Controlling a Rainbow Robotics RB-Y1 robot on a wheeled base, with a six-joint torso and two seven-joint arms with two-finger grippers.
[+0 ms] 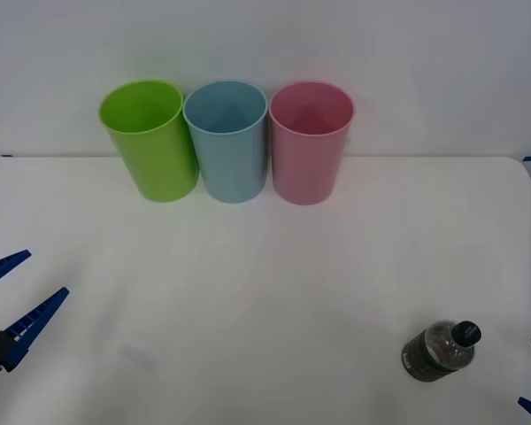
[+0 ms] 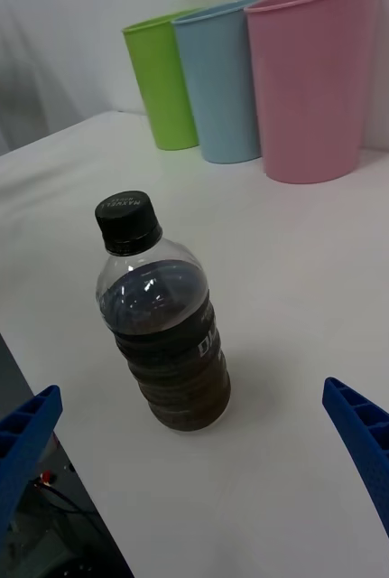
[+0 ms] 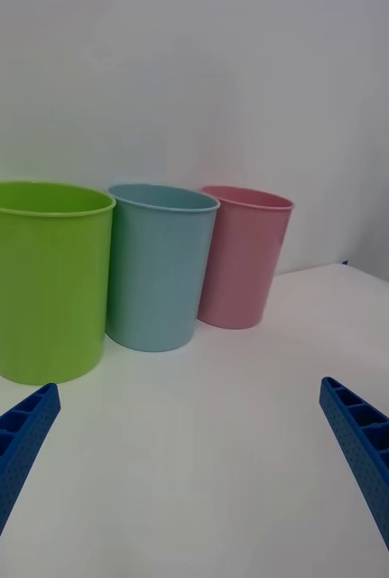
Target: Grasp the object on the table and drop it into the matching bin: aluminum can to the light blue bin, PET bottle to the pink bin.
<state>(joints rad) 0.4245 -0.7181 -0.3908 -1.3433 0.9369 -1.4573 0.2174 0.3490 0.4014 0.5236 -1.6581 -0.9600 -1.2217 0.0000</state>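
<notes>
Right wrist view, PET bottle upright, cap up, right tool apart, left tool apart.

white table | far edge, left of middle: lime green bin, light blue bin, pink bin upright in a close row | near right corner: PET bottle standing, black cap on

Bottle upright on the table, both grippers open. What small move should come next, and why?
Probably ease the right gripper forward so its open jaws straddle the bottle. The bottle stands upright, untouched, just ahead of that gripper at the table's right side; the left gripper sits far off at the left. The pink bin comes later.
</notes>
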